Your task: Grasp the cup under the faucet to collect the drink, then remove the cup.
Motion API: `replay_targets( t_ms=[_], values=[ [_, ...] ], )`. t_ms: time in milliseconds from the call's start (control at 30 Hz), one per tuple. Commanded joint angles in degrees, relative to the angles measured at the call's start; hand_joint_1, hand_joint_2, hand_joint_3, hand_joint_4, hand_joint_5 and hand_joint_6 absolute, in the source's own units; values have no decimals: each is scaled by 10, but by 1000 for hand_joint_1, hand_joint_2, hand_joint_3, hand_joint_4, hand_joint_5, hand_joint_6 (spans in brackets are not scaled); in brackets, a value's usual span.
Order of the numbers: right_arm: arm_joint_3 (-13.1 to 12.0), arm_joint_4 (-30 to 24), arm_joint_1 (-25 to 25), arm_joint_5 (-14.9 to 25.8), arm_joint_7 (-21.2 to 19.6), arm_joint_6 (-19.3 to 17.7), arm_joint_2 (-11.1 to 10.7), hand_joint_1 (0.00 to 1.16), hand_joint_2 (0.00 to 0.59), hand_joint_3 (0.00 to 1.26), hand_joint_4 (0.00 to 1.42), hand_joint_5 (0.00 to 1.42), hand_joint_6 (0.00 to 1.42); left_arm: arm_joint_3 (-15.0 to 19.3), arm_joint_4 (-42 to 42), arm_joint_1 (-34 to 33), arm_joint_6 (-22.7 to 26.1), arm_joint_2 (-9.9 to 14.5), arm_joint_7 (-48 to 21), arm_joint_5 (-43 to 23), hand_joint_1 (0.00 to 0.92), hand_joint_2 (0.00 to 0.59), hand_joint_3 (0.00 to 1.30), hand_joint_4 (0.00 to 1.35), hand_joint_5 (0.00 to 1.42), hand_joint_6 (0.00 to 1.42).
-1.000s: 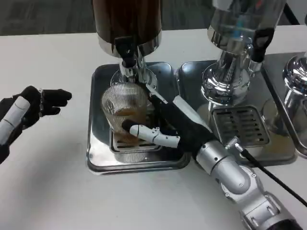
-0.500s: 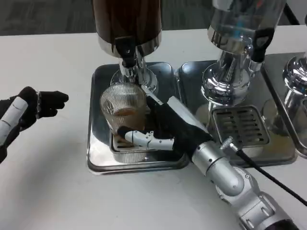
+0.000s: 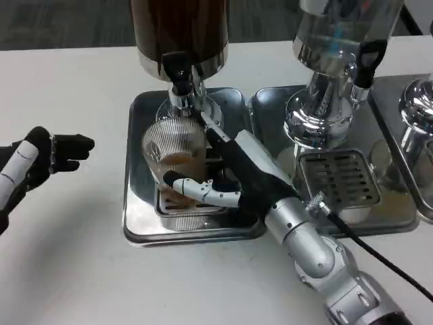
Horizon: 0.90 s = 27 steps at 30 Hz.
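Two hands show; the right hand (image 3: 240, 179), at the frame's centre, wraps its fingers (image 3: 199, 191) around the lower wall of the cup (image 3: 174, 152), holding it under the faucet (image 3: 179, 84); the left hand (image 3: 37, 159), at the left edge, hangs over the white table (image 3: 67, 237) with fingers loosely apart, gripping nothing; the cup sits on the grille of the steel drip tray (image 3: 139, 217), centre-left, below the dark dispenser (image 3: 179, 30); it looks like clear ribbed glass or plastic, wide-mouthed, with brown drink in its bottom; I judge it stiff, possibly slick, and heavier as it fills, so a mid-wall grip kept upright seems wisest; a second dispenser (image 3: 335, 61) stands upper right.
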Motion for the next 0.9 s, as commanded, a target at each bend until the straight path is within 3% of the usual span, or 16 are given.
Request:
replay_targets(
  t_ms=[33,200,333,533,900],
  values=[
    [13,-9,11,-10,-5,14,11,535,207,0,88,355,526,1,2,8,8,12,5,7,0,142,468,288,241,237],
    [23,-16,13,-24,-20,29,18,535,207,8,170,453,723,1,2,10,9,13,6,7,0,144,470,290,242,240],
    [28,-19,16,-31,-27,35,21,535,207,27,204,507,784,1,2,10,9,14,6,7,0,144,477,294,242,253],
    [36,-29,24,-58,-58,36,24,535,207,143,356,611,953,-1,3,10,5,17,9,10,0,148,477,295,247,256],
    [35,-33,37,-77,-112,29,29,562,213,223,450,683,1053,0,3,13,2,18,17,11,0,145,476,303,253,258]
  ],
)
